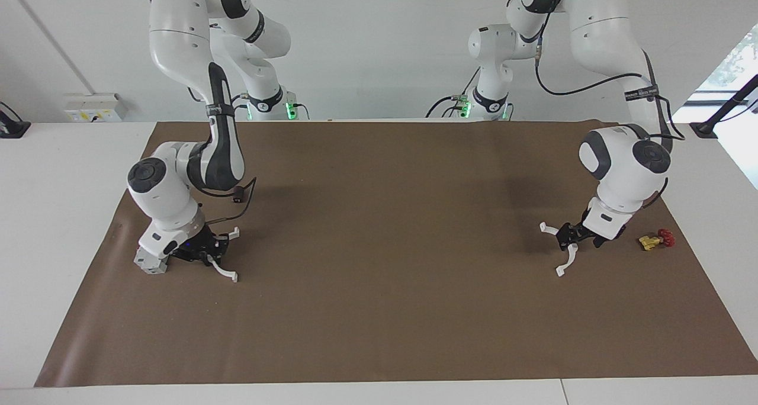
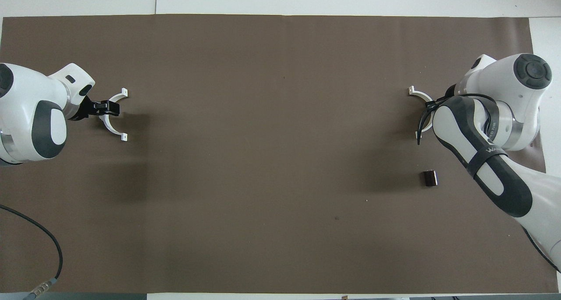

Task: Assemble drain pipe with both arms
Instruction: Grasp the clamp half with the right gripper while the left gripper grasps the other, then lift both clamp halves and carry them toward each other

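The drain pipe lies as two separate white arcs on the brown mat (image 1: pixel 379 310). One arc (image 1: pixel 565 262) is at the left arm's end. My left gripper (image 1: pixel 567 234) is down at its middle, with a finger on each side of the band and the jaws open. This also shows in the overhead view, with the gripper (image 2: pixel 108 108) at the arc (image 2: pixel 111 129). The other arc (image 1: pixel 224 270) is at the right arm's end. My right gripper (image 1: pixel 206 254) is low on the mat and shut on its middle. From overhead the right arm hides that grip, and only the arc's ends show.
A small yellow valve with a red knob (image 1: pixel 656 240) lies beside the left gripper, toward the mat's edge. A grey blocky box (image 1: pixel 148 263) sits by the right wrist. A small dark block (image 2: pixel 430 178) lies nearer to the robots than the right arm's arc.
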Motion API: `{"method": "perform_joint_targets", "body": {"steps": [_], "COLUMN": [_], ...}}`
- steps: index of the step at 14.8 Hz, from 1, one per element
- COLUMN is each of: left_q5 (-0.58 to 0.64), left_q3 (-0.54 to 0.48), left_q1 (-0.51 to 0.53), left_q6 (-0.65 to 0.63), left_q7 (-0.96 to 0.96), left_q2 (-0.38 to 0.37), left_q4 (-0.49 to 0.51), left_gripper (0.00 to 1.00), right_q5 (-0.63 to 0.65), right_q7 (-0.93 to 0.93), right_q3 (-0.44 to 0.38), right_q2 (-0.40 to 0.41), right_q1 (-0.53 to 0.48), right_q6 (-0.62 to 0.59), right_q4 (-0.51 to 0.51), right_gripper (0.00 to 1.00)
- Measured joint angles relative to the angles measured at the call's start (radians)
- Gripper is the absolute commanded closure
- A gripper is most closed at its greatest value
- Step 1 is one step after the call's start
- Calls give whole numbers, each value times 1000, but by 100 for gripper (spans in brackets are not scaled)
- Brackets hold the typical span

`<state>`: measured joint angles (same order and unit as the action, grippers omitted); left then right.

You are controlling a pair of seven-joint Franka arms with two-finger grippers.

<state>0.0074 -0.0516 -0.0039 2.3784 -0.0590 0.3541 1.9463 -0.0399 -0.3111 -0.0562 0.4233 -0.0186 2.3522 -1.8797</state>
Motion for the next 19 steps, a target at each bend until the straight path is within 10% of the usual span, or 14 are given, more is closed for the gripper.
{"method": "perform_joint_targets", "body": {"steps": [3,11,19], "left_q5": [0,0,0], "left_q3": [0,-1,8], "left_q1": [0,0,-41], "left_q6": [2,3,-181], "left_q7": [0,-1,-1], "left_q2": [0,-15,-100], "left_q4": [1,-4,-98], "left_gripper": [100,100,100], "right_q5": [-4,-9,6], "right_q7": [25,549,636], "right_q3": [66,148,147], "right_q2": [0,151,248], "right_q1": [10,382,480], "right_q6": [-99,-251,-251], "right_q4": [93,454,521], "right_gripper": [100,100,100]}}
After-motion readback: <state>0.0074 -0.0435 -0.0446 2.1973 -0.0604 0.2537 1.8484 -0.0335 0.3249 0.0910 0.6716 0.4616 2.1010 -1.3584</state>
